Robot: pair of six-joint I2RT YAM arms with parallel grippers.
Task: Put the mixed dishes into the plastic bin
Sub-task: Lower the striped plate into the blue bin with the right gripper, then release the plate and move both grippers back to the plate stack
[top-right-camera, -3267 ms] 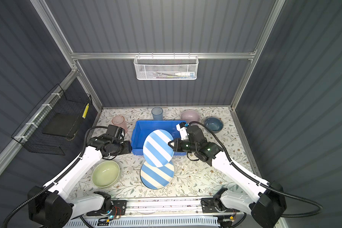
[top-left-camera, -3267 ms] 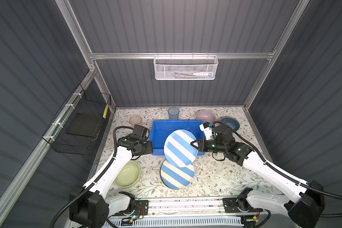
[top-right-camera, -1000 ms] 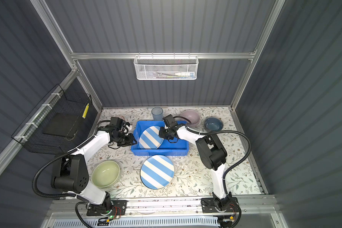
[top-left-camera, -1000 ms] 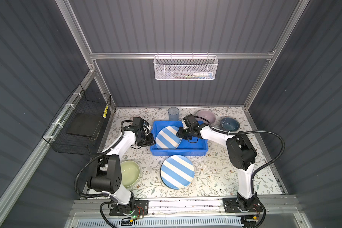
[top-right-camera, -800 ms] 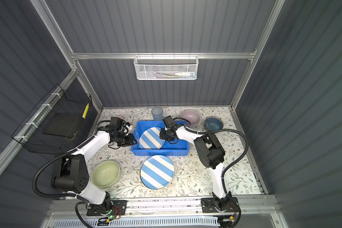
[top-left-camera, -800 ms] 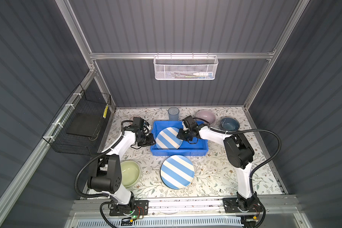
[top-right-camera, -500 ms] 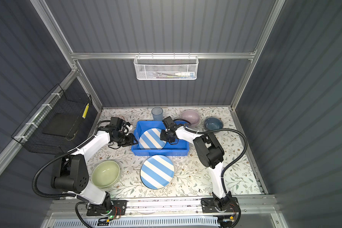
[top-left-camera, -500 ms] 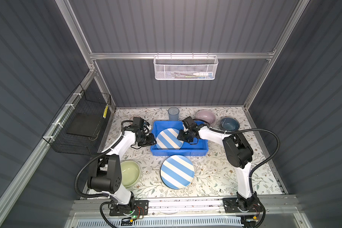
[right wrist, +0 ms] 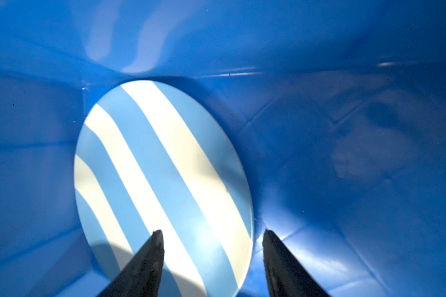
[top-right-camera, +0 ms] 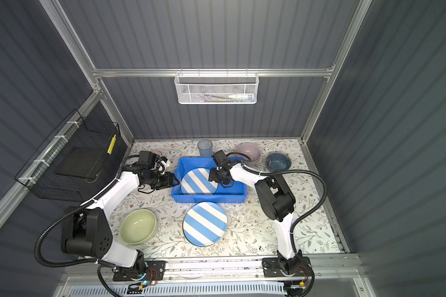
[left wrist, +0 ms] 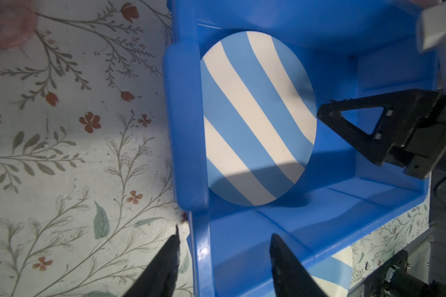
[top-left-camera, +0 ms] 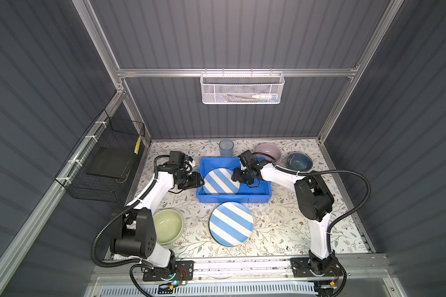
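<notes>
The plastic bin (top-left-camera: 233, 199) is bright blue and sits mid-table. A blue-white striped plate (top-left-camera: 220, 182) lies in its left half, against the left wall. My right gripper (top-left-camera: 236, 176) is open inside the bin, and the plate's right edge (right wrist: 247, 205) lies between its fingers without being clamped. My left gripper (left wrist: 224, 236) is open and straddles the bin's left wall, one finger outside and one inside. On the table stand a second striped plate (top-left-camera: 231, 223), a green bowl (top-left-camera: 167, 226), a pink bowl (top-left-camera: 268, 151), a dark-blue bowl (top-left-camera: 299, 161) and a blue tumbler (top-left-camera: 226, 147). A pink tumbler (left wrist: 5, 28) shows only as a blur.
A black wire basket (top-left-camera: 108, 164) hangs on the left wall and a white mesh basket (top-left-camera: 242, 88) on the back wall. My right arm's elbow (top-left-camera: 312, 198) stands over the table to the right of the bin, with its cable looping beyond.
The striped plate, earlier held up in front of the bin, has gone down into it. Over the last second both grippers opened: the right let go of the plate, the left widened around the bin wall.
</notes>
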